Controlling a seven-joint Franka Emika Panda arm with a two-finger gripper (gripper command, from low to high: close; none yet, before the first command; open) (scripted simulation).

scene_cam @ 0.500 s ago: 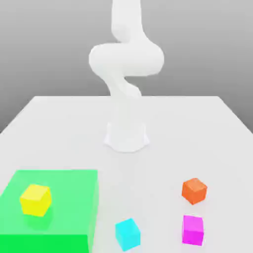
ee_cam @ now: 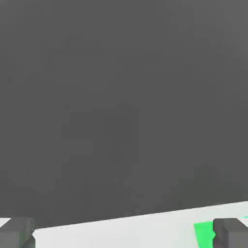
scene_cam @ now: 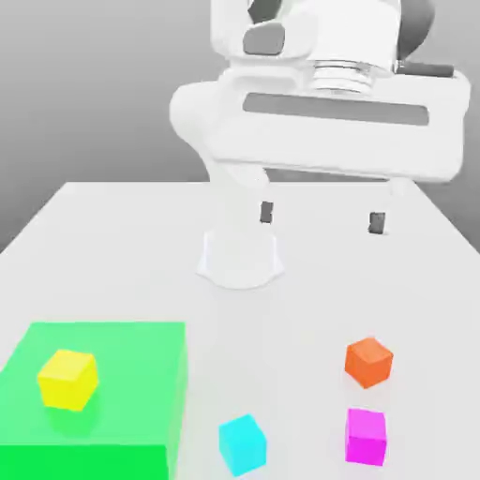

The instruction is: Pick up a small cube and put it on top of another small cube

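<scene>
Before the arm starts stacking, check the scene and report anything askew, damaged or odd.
Nothing looks damaged or spilled. The yellow cube sits apart from the others, on the green block; the cyan cube is merely turned at an angle.

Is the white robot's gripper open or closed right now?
Open: in the exterior view, the white gripper has its two dark fingertips well apart, with nothing between them.
</scene>
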